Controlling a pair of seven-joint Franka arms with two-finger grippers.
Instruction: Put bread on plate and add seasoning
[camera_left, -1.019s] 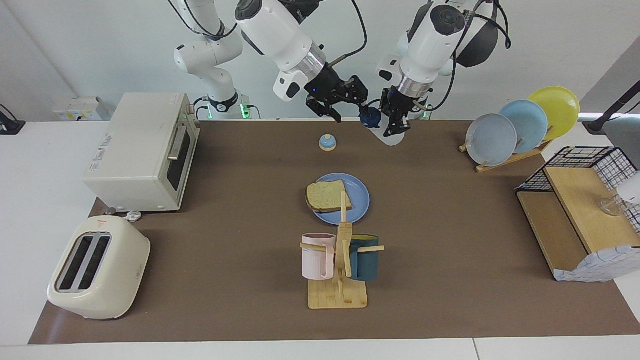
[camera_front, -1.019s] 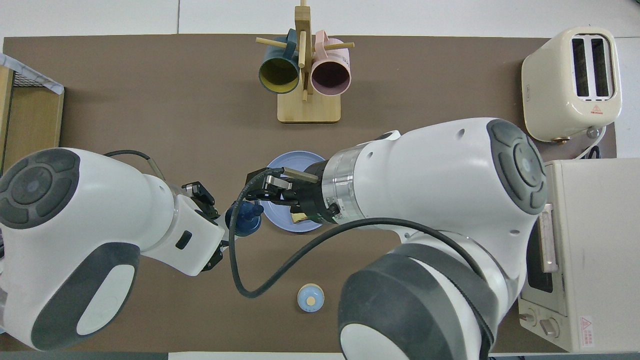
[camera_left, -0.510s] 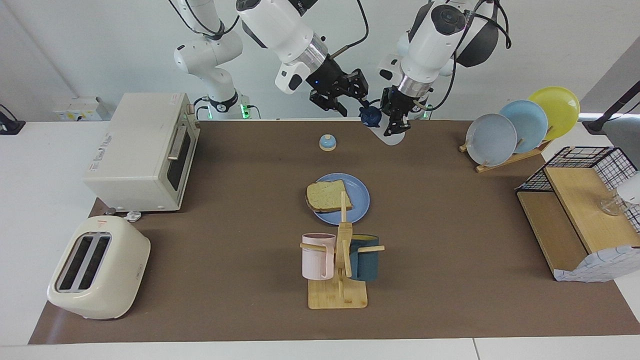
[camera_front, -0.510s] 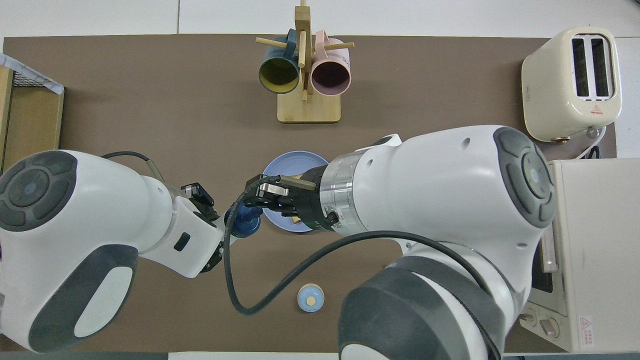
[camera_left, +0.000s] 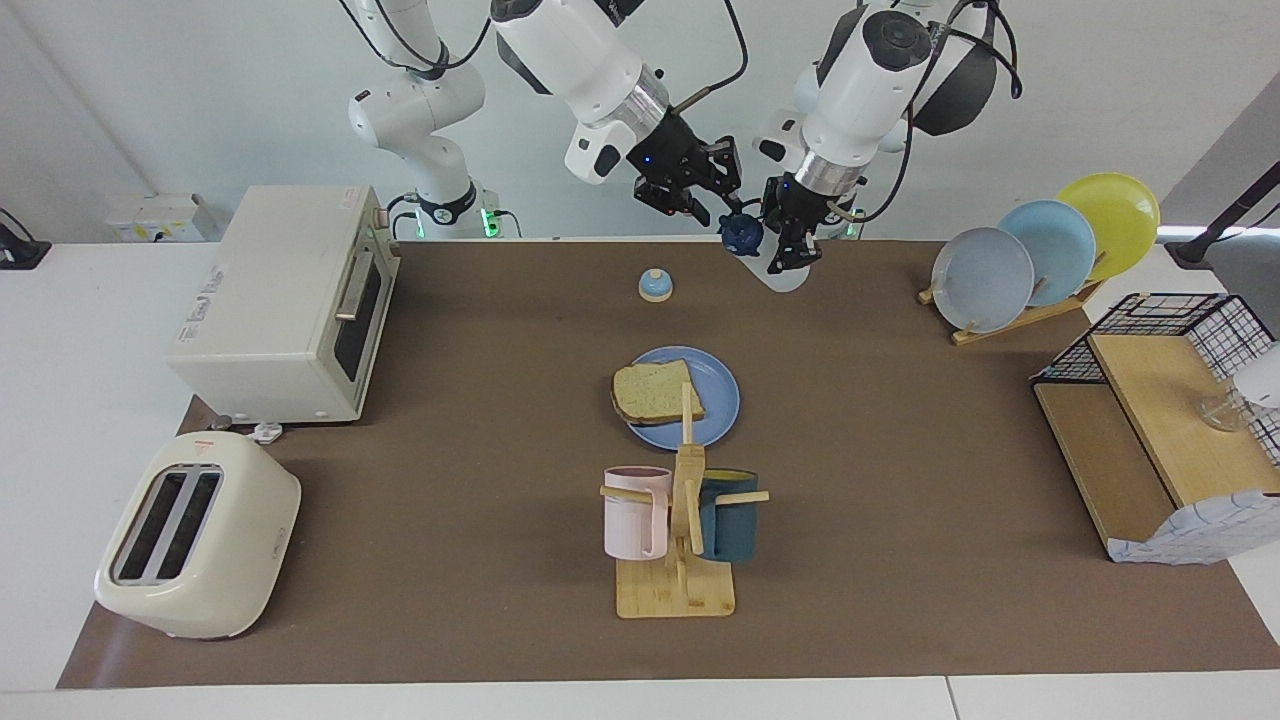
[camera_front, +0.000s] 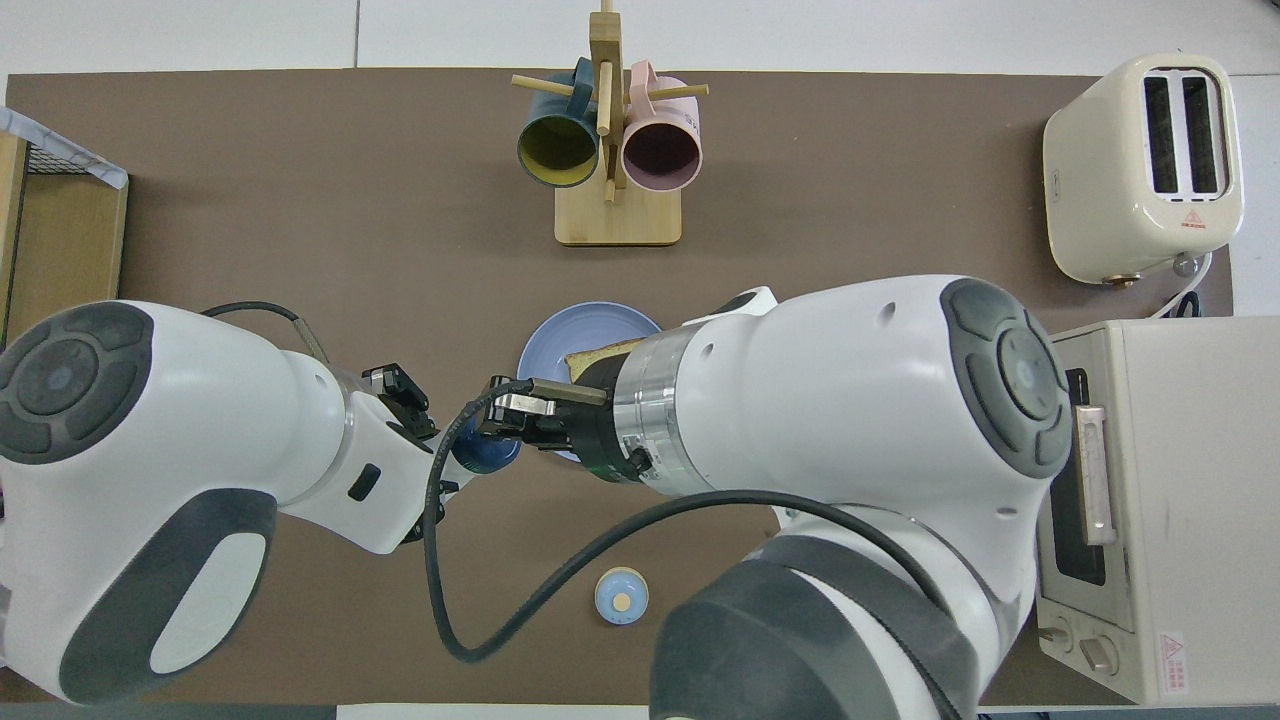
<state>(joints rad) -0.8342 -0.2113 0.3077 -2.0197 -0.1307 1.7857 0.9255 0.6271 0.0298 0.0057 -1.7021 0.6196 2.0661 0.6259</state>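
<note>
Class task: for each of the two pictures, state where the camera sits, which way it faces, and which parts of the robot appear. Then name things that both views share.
Facing view: high across the table, looking at the robots; both arms, bases and the left gripper show.
Overhead view: above the robots' end, looking steeply down; the left arm enters from the left, the right arm from the bottom.
Shared: round blue plate, toasted bread slice, navy-capped white seasoning bottle, small blue-domed bell.

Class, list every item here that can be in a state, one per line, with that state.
bread: lying flat on the plate.
plate: flat on the table, bread on it.
seasoning: tilted in the air, held by the left pincer.
right pincer: at the seasoning's cap.
toaster: slots empty.
oven: door shut.
mugs: hung on their rack.
</note>
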